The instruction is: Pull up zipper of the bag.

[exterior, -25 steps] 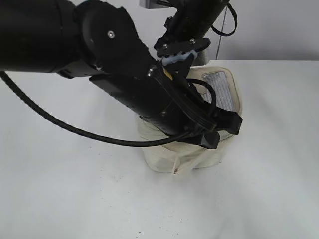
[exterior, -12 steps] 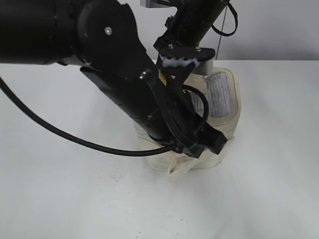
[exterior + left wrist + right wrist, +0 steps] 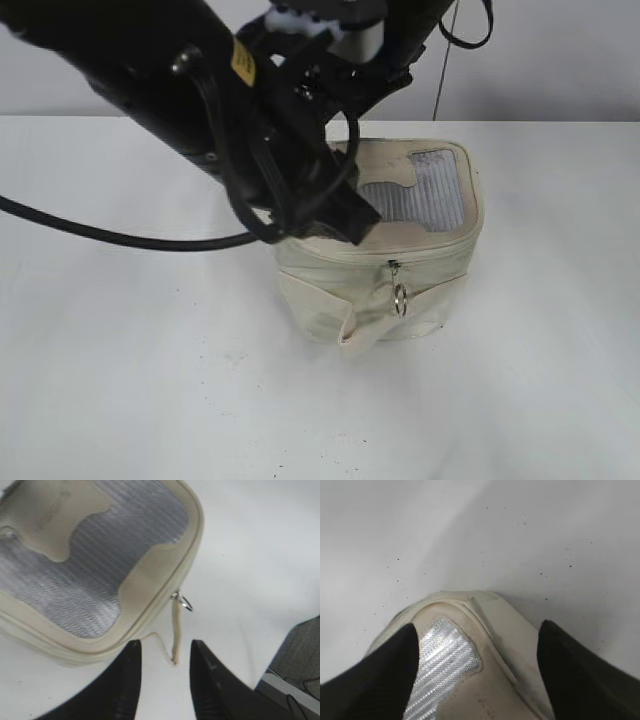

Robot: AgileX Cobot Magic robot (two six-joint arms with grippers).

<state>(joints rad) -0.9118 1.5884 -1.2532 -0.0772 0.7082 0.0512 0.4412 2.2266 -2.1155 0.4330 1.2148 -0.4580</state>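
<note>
On the white desk [image 3: 120, 380] stands the bag [image 3: 385, 290], right of centre in the exterior view, its lid up and its grey ribbed panel [image 3: 420, 192] facing the camera. The zipper [image 3: 420, 257] runs as a thin line round the lid edge. Its silver slider and ring pull [image 3: 399, 298] hang at the front face, just above the wide strap [image 3: 365, 310], whose loose end droops toward the desk.

Both black arms crowd the upper left of the exterior view. The left gripper [image 3: 335, 215] hovers over the lid's front-left corner, jaws parted and holding nothing; whether its tips touch the bag cannot be told from this view. In the left wrist view the left gripper [image 3: 162, 652] shows two dark fingers [image 3: 210, 680] spread apart near the bottom, the lid panel [image 3: 95, 565] above them, and the ring pull [image 3: 182, 601] hanging free at the bag's edge, clear of both fingers. A thin cream strip [image 3: 175, 635] hangs from the slider down between the fingers.

The right gripper [image 3: 477, 650] is above the far end of the bag [image 3: 485, 625], jaws wide open on either side of it and grasping nothing. A black cable [image 3: 110, 238] trails across the desk at left.
</note>
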